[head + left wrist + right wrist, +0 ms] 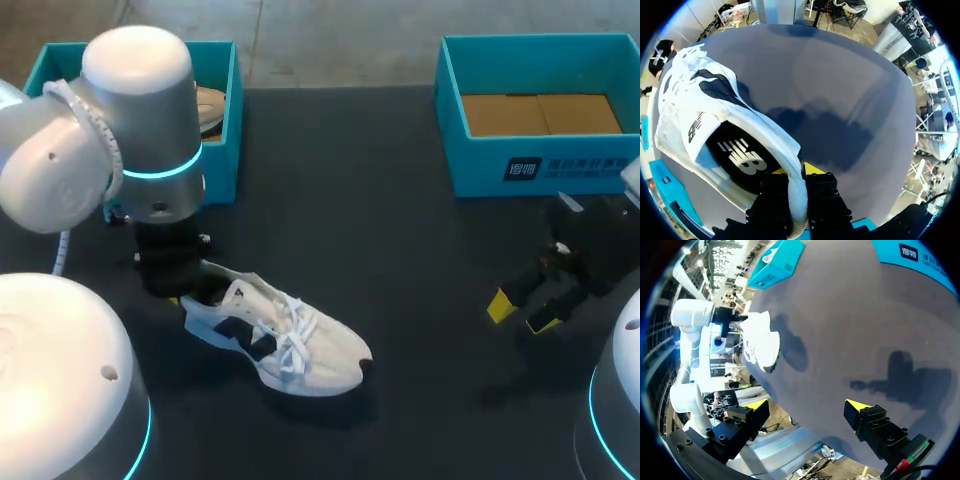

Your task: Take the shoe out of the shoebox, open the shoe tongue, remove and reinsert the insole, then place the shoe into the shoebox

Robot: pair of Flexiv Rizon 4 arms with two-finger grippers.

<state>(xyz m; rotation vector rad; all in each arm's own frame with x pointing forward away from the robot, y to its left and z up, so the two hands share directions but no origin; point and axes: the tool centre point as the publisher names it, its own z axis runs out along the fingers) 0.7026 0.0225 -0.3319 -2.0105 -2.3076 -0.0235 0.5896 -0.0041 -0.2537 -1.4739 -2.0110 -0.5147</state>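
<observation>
1. The white shoe [285, 340] is being held just above the dark table [400, 230] in the lower left-centre of the head view. Its toe is pointing toward the lower right, and it is outside both boxes.
2. The left gripper [796, 174] is clamping the shoe's heel collar between its fingers, and the black insole [742, 157] is showing inside the shoe.
3. The right gripper [522, 313] is hovering over bare table at the right edge — fingers spread wide, grasping nothing.
4. The left shoebox [225, 150] is sitting in the upper left, holding a pale item [210, 108]; the right shoebox [480, 165] is sitting in the upper right.
</observation>
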